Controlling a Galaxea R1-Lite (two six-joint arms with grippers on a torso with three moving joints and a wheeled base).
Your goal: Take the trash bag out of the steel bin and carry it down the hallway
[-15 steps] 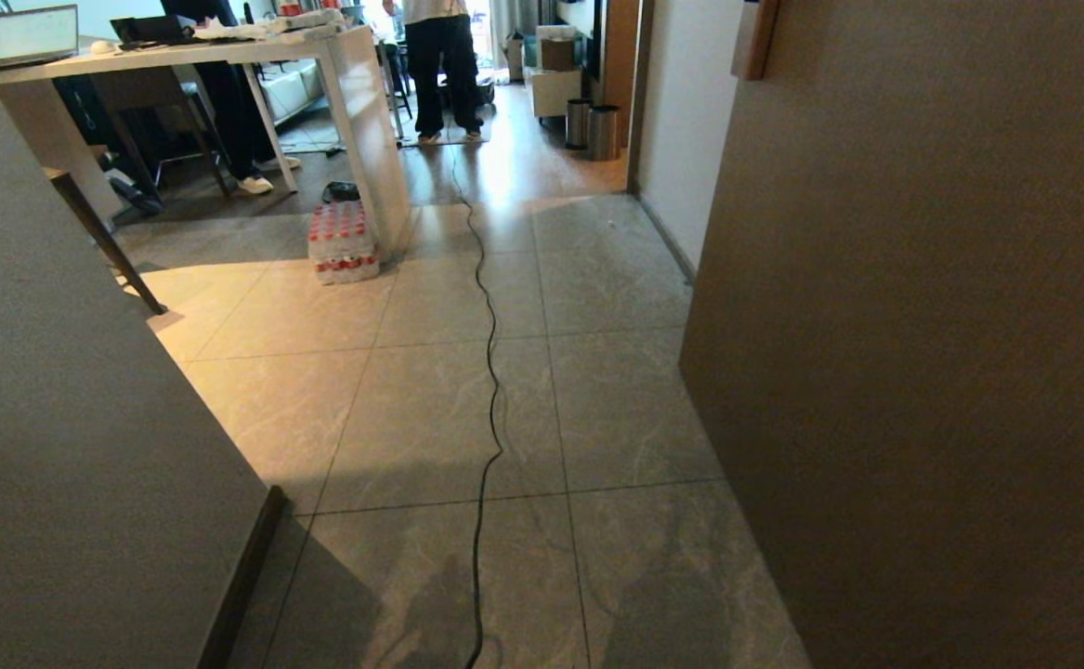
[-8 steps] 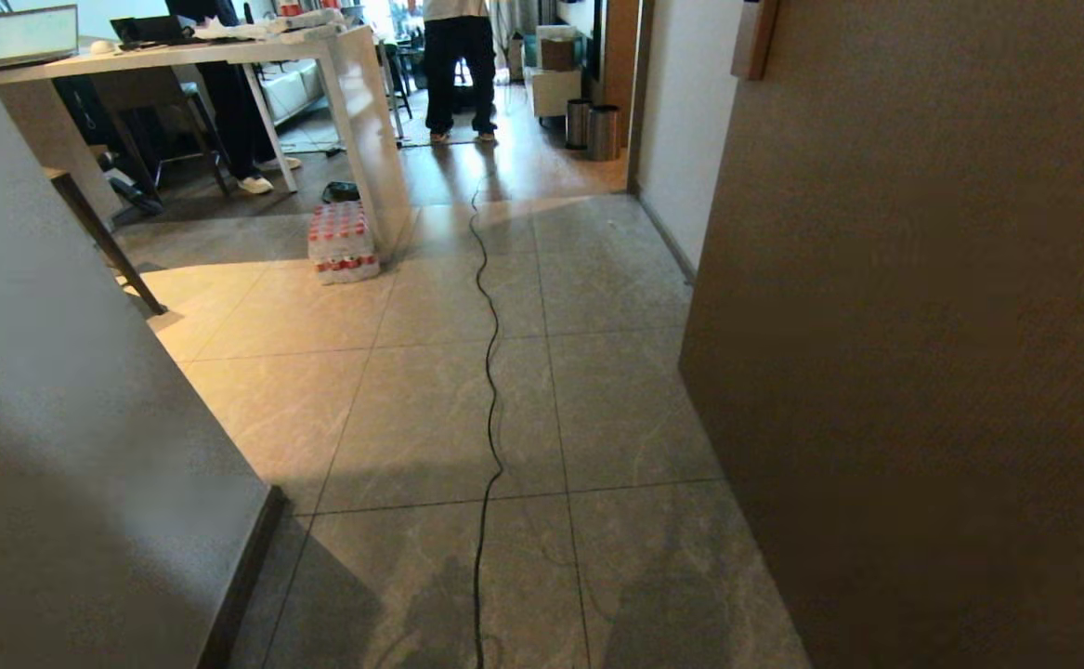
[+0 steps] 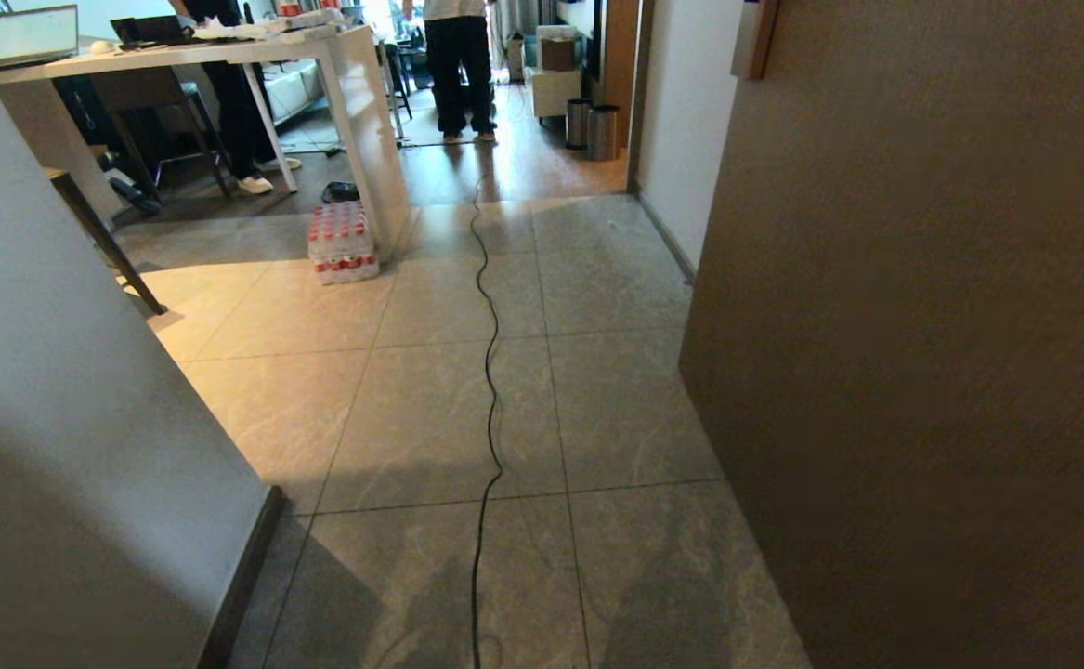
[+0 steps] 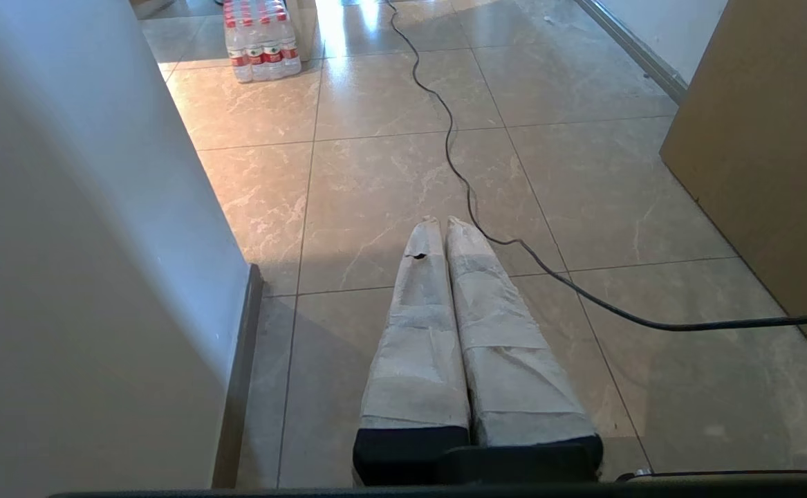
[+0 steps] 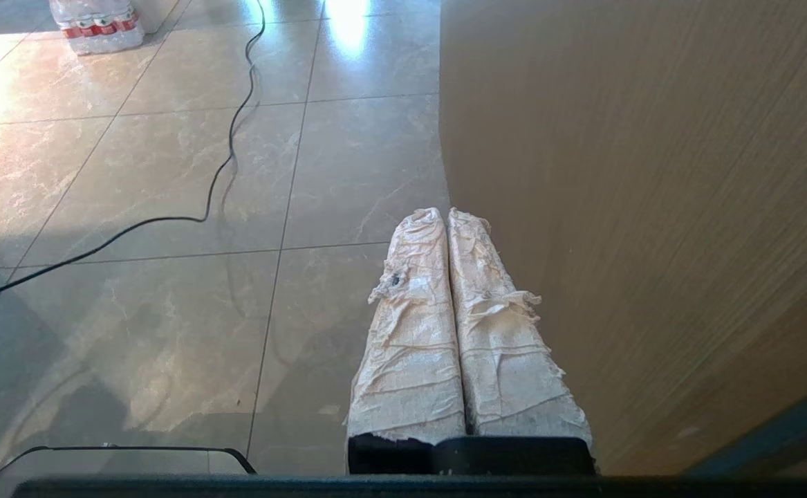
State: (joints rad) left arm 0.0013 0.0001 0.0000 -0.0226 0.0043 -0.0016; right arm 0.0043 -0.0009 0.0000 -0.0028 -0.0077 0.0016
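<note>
I am in the hallway, which has grey-beige stone tiles. A steel bin stands far ahead by the wooden door frame, and a second bin like it is just behind. The trash bag is out of view. Neither arm shows in the head view. My left gripper hangs above the floor beside the pale wall corner, its wrapped fingers pressed together with nothing between them. My right gripper is also shut and empty, close to the brown panel.
A black cable runs along the middle of the floor. A pack of water bottles sits at the foot of a white desk. A person stands far ahead. A wall on the left and a brown panel on the right narrow the passage.
The person at the far end has stepped a little farther away, and the cable has shifted slightly. My grippers and the view have not moved.
</note>
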